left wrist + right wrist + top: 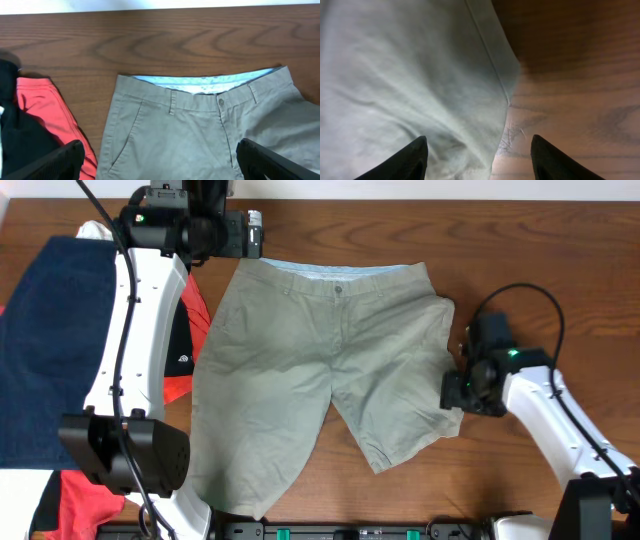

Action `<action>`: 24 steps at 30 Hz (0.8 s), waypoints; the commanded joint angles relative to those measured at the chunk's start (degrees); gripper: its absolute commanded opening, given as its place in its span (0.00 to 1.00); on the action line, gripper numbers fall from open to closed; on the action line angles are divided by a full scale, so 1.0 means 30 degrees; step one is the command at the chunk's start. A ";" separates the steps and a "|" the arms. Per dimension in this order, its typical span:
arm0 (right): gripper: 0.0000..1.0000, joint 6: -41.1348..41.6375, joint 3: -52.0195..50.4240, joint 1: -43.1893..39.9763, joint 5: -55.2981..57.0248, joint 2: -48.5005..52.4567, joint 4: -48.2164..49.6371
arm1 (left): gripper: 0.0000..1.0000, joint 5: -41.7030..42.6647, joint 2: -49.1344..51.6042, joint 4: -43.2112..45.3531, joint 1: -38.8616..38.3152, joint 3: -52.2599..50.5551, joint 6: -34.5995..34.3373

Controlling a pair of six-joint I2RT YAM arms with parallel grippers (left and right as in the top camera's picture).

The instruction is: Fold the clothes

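We have the wooden table mostly taken up by the khaki shorts, spread flat and face up with both legs fanned apart, which we judge is the layout needed before a first fold. A navy garment lies off to the left, with an orange-red garment and a black garment beside it, all kept apart from the job. Our left gripper hovers just above the waistband, its fingers spread wide and holding nothing, probably lined up to pinch that top edge near the button. Our right gripper sits low at the outer side seam of the leg on its side, fingers parted astride the cloth edge and not yet gripping it
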 commanded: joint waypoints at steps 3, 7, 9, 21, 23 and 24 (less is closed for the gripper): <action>0.60 0.2754 -0.1596 0.0656 0.1829 0.0007 0.1158 | 0.98 -0.0350 -0.0233 -0.0058 0.0102 -0.0160 0.0342; 0.27 0.2922 -0.2616 0.0619 0.2033 0.0007 0.2215 | 0.98 -0.0350 -0.0233 -0.0058 0.0102 -0.0160 0.0335; 0.19 0.3118 -0.3140 0.0612 0.2076 0.0007 0.2863 | 0.98 -0.0350 -0.0233 -0.0058 0.0102 -0.0160 0.0342; 0.01 0.3220 -0.3971 -0.2295 0.2324 0.0000 0.4852 | 0.98 -0.0350 -0.0197 -0.0204 0.0095 -0.0160 0.0335; 0.01 0.2696 -0.3971 -0.3220 0.1894 0.0000 0.4867 | 0.98 -0.0350 -0.0153 -0.0299 0.0095 -0.0160 0.0342; 0.01 0.2528 -0.3971 -0.3621 0.1690 0.0007 0.4852 | 0.98 -0.0350 -0.0102 -0.0350 0.0095 -0.0160 0.0335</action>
